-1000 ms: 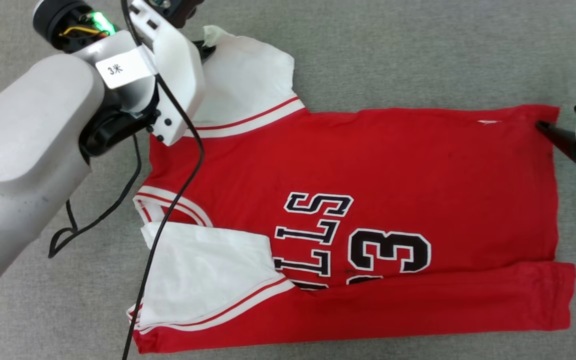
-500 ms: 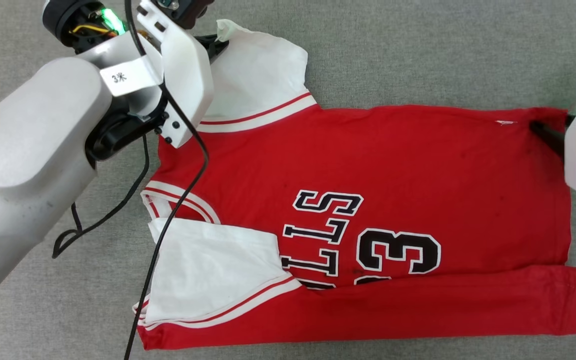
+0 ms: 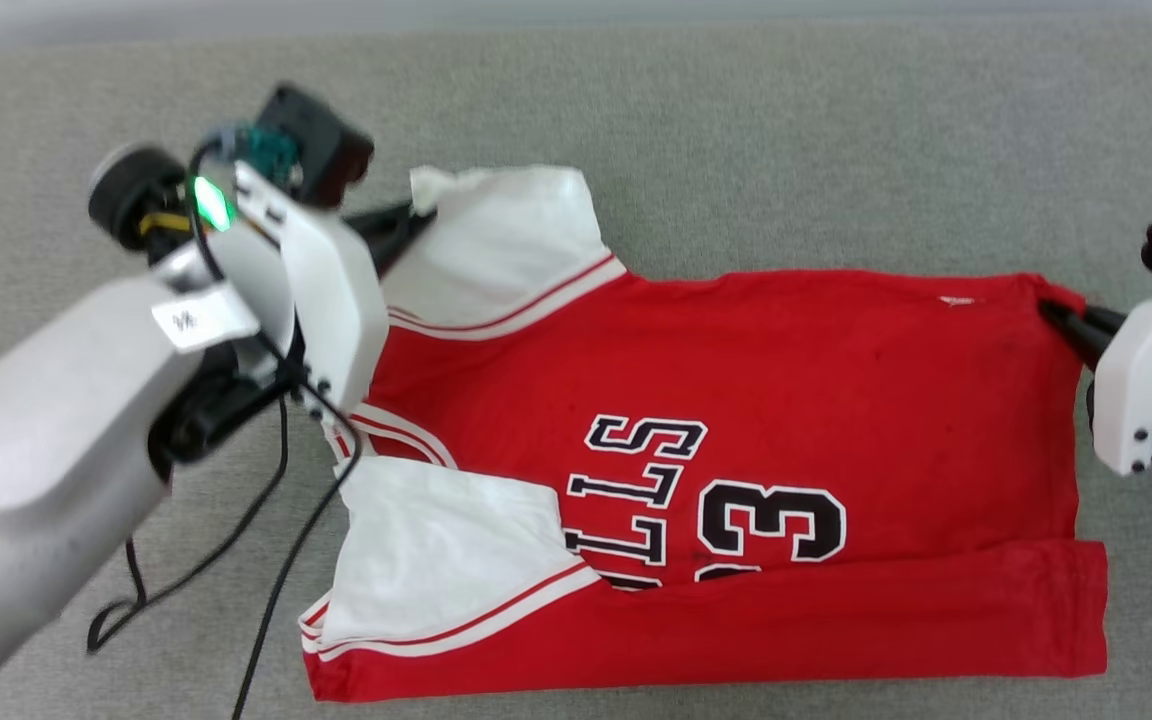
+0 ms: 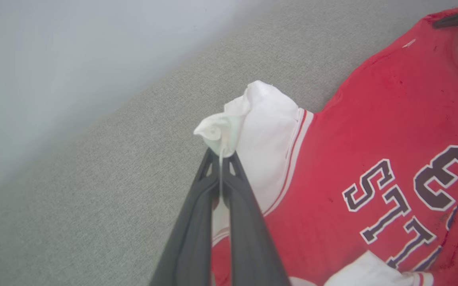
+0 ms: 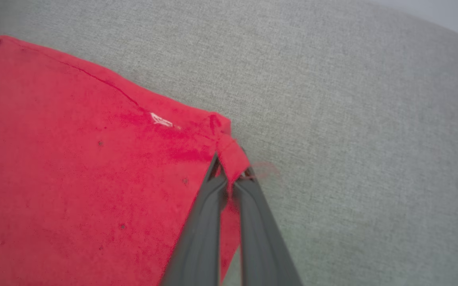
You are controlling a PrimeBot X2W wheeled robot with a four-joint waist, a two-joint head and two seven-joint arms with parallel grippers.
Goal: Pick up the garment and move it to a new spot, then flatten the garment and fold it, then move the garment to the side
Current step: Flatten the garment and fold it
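Grey woven cloth covers the counter (image 3: 796,130), meeting a pale plain backdrop (image 3: 236,15) at 12 o'clock. The garment (image 3: 816,380) lies spread across the middle, lettering up, its near edge folded over. The left claw (image 3: 414,213), at 10 o'clock, pinches a white sleeve tip. The right claw (image 3: 1054,315), at 3 o'clock, pinches a red hem corner.

Bright even light, soft shadows, slight blur
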